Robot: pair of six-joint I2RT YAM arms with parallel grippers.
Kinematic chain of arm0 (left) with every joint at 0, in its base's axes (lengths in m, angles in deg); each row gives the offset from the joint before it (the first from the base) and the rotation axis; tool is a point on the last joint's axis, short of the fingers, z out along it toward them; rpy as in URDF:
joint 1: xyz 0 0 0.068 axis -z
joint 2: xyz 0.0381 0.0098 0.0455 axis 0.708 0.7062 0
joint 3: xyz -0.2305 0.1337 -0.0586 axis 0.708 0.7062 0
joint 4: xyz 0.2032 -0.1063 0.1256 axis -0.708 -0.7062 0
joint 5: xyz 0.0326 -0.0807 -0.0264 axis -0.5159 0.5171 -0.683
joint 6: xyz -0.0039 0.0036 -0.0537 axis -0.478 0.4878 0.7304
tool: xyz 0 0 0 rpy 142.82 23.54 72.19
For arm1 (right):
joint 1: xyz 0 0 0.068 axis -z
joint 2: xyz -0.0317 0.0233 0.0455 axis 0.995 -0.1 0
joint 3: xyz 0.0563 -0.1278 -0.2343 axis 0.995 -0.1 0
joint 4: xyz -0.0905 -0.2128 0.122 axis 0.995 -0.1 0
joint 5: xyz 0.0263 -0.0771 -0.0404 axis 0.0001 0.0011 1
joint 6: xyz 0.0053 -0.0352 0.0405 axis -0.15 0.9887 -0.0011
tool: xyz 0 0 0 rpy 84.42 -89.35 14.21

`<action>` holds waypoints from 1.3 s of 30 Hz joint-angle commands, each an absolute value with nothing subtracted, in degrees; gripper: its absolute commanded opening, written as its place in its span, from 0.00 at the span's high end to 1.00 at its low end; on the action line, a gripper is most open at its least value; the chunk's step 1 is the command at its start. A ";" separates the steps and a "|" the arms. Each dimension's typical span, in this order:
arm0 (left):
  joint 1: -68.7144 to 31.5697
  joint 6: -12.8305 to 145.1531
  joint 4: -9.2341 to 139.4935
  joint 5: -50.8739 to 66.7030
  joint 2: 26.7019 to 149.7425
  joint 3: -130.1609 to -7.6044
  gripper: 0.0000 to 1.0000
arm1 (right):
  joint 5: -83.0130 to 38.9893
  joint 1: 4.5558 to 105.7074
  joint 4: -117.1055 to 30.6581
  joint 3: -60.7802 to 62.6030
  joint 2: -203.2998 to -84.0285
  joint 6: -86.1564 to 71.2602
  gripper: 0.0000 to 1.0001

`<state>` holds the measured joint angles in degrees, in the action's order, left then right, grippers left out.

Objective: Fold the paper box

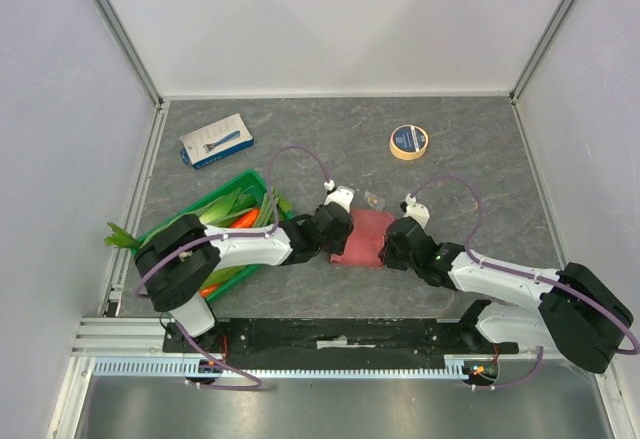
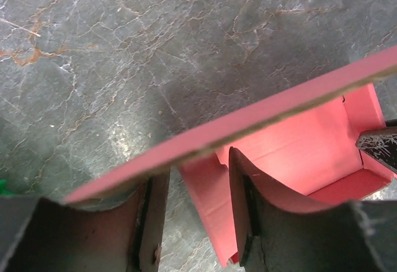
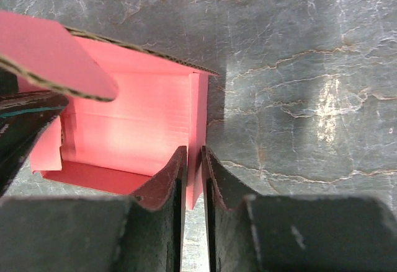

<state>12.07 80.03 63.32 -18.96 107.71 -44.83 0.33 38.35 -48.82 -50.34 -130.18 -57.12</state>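
right gripper [image 3: 193,154]: closest to the lens; jaws nearly together, pinched on the right-hand wall of the paper box [image 3: 124,129].
left gripper [image 2: 197,166]: jaws apart, nothing clamped; a raised card flap runs slantwise across the fingertips.
box, place: mid-table between the two grippers, on the grey marbled table [image 1: 300,159]; open side up, pink inside showing.
in the way: from overhead both grippers cover the box's left and right ends; left arm [image 1: 250,247] lies over the near part of the green crate [image 1: 240,181].
just beyond box: small clear bit [image 1: 373,199], cannot tell what.
left of box: crate, holding vegetables [image 1: 243,219].
far left: blue-and-white package [image 1: 216,140], lying flat.
far, slightly right: tape roll [image 1: 408,142], lying flat.
count: box one; crate one; package one; roll one; arms two.
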 commanded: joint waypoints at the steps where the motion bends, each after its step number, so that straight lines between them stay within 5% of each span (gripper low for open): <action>1: 9.51 80.60 61.27 -14.34 102.30 -46.29 0.51 | 4.52 38.11 -51.68 -48.36 -129.47 -56.44 0.80; 8: 7.84 82.17 61.97 -9.76 96.68 -42.07 0.59 | 4.79 37.94 -52.03 -48.53 -129.38 -57.32 0.83; 16: 7.75 85.87 69.69 -2.91 89.90 -35.57 0.40 | 4.44 38.03 -52.12 -48.09 -129.29 -56.80 0.84; 19: 7.49 88.33 68.83 -5.43 89.63 -34.86 0.54 | 4.35 37.94 -52.21 -47.92 -129.20 -56.62 0.85; 33: 4.32 92.46 76.02 1.58 95.78 -33.71 0.58 | 3.56 37.85 -52.03 -46.95 -129.73 -56.09 0.90; 39: 4.23 93.08 78.49 4.13 99.73 -34.68 0.67 | 3.65 37.06 -51.68 -46.60 -130.87 -56.44 0.91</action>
